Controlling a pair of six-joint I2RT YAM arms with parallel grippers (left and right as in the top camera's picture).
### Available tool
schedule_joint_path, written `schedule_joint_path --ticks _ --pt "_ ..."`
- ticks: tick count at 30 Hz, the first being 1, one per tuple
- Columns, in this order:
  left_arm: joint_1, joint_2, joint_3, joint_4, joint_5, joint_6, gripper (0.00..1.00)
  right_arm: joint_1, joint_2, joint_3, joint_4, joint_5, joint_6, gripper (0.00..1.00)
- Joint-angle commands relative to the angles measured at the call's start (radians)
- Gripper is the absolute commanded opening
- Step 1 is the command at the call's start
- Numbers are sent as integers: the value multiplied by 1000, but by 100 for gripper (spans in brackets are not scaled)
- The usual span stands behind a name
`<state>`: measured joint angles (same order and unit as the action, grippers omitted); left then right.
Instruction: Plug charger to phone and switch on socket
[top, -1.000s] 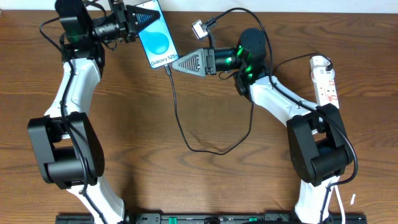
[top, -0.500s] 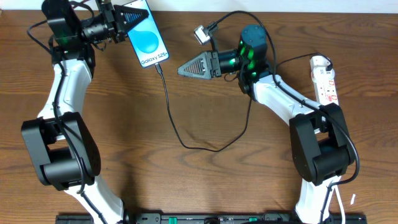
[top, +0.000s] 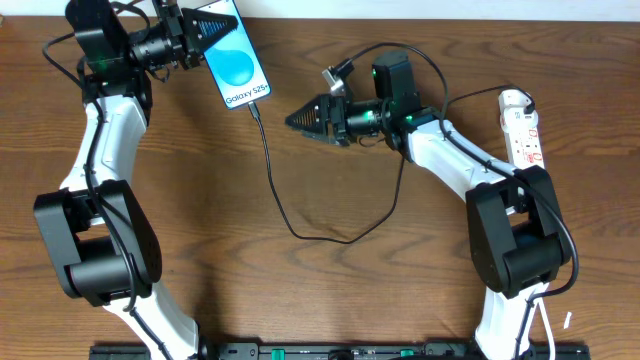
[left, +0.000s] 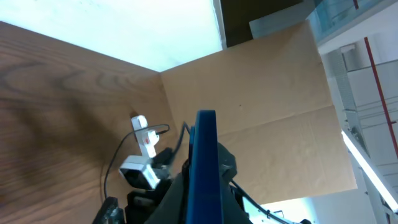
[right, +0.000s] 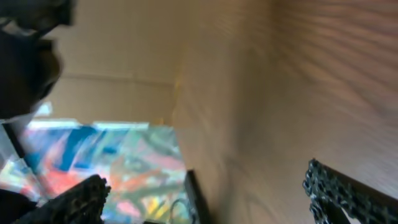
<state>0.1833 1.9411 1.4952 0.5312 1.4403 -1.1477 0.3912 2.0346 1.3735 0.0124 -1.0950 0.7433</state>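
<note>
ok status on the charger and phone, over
Left gripper shut on phone. Right gripper open, empty. Charger tip at phone's lower edge, looks plugged. Socket untouched, no obstruction seen.

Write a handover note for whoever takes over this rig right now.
Left gripper: shut on the phone, at the far left.
Right gripper: open, empty, clear of the phone.
Charger: tip looks seated in the phone's lower edge; cable loops over the table.
Socket: far right, no gripper touching it.
Done: plugging, apparently. Left: switch on the socket.
</note>
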Motion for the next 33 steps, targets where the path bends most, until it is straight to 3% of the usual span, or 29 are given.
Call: schedule_joint_path --ticks 1,8,13,23,29,33 --pt "3 -13 1 9 23 6 7 -19 -21 5 -84 135 -130 98" --pt "3 -13 1 9 29 6 7 -27 -89 8 -375 432 -272 97" --pt "3 -13 1 9 31 8 7 -27 -200 8 -516 662 -296 98" --pt "-5 -13 0 1 45 15 7 -32 -461 8 -804 1201 -180 97" --pt "-39 -13 -7 -48 45 78 7 -32 -552 8 -874 1273 -193 99" --pt "-69 -13 -7 -183 45 195 7 -32 -578 8 -913 1281 -199 99"
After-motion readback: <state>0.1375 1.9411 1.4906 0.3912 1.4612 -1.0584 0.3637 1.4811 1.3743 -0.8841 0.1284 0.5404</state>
